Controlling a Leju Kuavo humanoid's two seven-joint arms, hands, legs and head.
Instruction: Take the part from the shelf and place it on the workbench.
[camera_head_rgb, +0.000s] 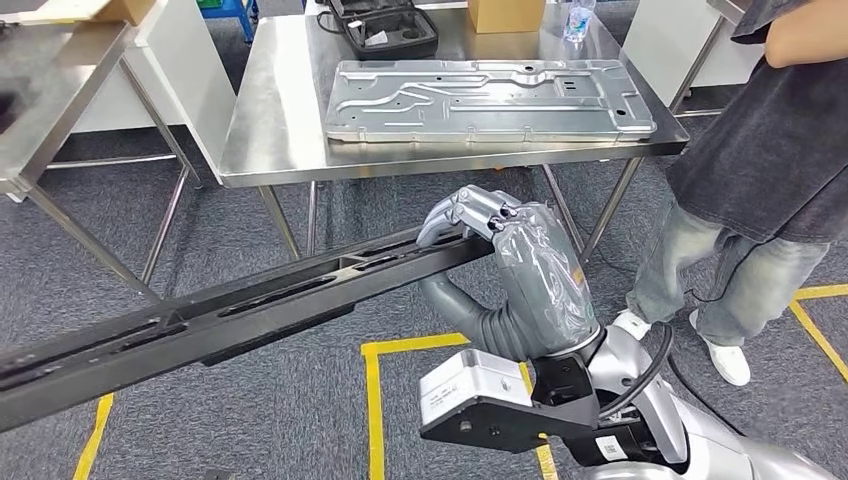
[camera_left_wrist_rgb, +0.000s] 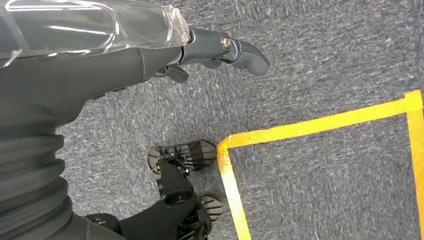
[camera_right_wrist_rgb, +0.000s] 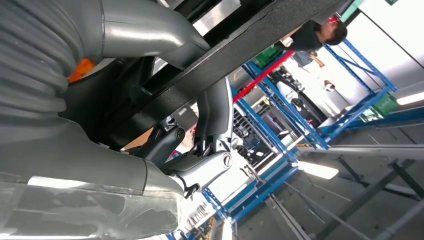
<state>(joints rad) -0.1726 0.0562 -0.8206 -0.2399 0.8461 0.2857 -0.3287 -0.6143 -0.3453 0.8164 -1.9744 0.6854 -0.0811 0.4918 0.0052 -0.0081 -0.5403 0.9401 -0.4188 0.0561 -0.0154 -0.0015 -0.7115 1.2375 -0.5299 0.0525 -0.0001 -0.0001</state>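
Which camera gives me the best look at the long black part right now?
The head view: the black part runs nearly full length, its end gripped by the right hand. The right wrist view gives a close underside stretch at the fingers. The left wrist view looks at carpet.

I count one long black part (camera_head_rgb: 230, 315) held in one right hand (camera_head_rgb: 480, 215), and one left hand (camera_left_wrist_rgb: 220, 50) over the carpet. On the far workbench (camera_head_rgb: 250, 150) I see one pressed metal panel (camera_head_rgb: 485, 98), one black case (camera_head_rgb: 385, 25), one cardboard box (camera_head_rgb: 505, 14) and one bottle (camera_head_rgb: 578, 18). One person (camera_head_rgb: 760, 170) stands at right.
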